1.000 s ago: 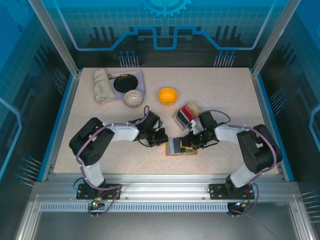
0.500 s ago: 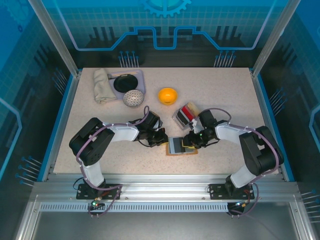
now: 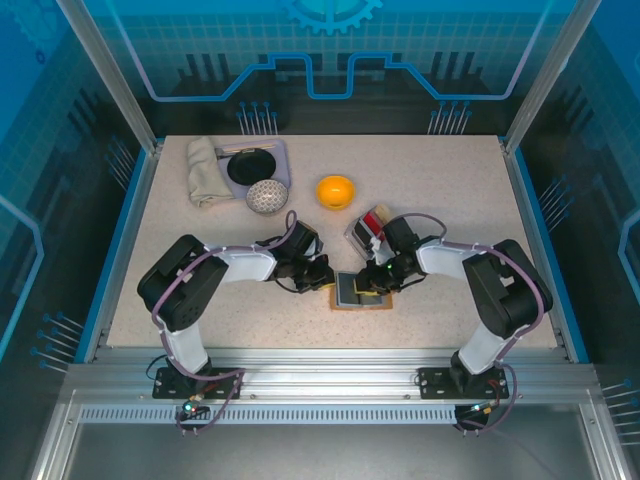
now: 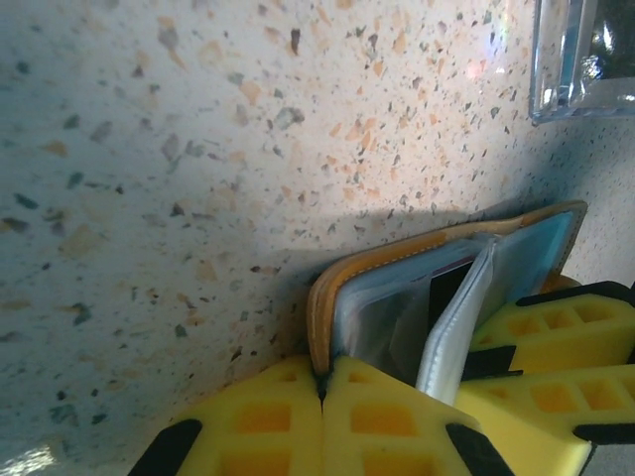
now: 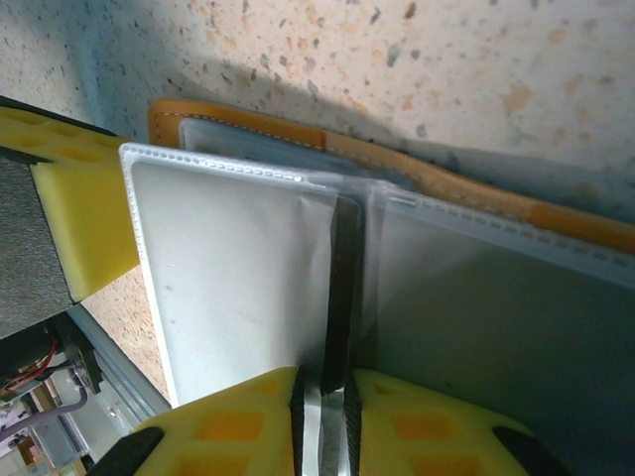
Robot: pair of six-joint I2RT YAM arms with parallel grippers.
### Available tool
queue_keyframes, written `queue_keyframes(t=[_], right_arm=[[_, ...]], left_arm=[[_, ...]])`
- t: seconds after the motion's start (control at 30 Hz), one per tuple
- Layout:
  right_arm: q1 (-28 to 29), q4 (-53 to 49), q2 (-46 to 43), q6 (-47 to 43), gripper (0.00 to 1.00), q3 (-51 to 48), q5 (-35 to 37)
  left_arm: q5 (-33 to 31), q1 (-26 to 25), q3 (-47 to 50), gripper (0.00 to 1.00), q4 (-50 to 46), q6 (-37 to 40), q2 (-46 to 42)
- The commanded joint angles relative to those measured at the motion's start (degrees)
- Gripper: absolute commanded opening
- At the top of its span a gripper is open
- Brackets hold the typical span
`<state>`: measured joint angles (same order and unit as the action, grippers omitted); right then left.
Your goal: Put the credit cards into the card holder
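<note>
The card holder (image 3: 352, 293), a tan leather wallet with clear inner pockets, lies open at the table's near middle. My left gripper (image 3: 322, 278) is shut on its left leather edge (image 4: 327, 297), the pads (image 4: 268, 416) meeting around the rim. My right gripper (image 3: 378, 283) hangs over the holder's right half, part open around a black credit card (image 5: 342, 288). A clear pocket page stands on edge, being turned. The leather rim (image 5: 446, 169) runs behind it. More credit cards, a red one (image 3: 378, 220) among them, stand in the grey slotted tray (image 3: 362, 232).
An orange bowl (image 3: 335, 190) sits behind the slotted tray. At the back left are a grey tray with a black dish (image 3: 255, 165), a mesh ball (image 3: 267, 196) and a folded cloth (image 3: 205, 170). The slotted tray stands close behind my right wrist.
My right gripper has moved left over the card holder, turning a clear pocket page to the left. The left gripper has kept its hold on the leather edge.
</note>
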<state>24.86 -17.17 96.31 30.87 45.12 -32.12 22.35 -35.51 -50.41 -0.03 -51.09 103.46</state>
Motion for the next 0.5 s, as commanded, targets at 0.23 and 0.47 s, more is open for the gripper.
queue_keyframes(t=[0.23, 0.47], right_arm=[[2.8, -20.2, -13.7, -4.5, 0.43, 3.8, 27.2], [3.4, -23.8, -14.1, -5.2, 0.54, 4.5, 35.7]], left_arm=[[-2.5, -0.2, -0.2, 0.00, -7.2, 1.4, -2.6], [-2.0, -0.2, -0.9, 0.00, -7.4, 1.4, -3.5]])
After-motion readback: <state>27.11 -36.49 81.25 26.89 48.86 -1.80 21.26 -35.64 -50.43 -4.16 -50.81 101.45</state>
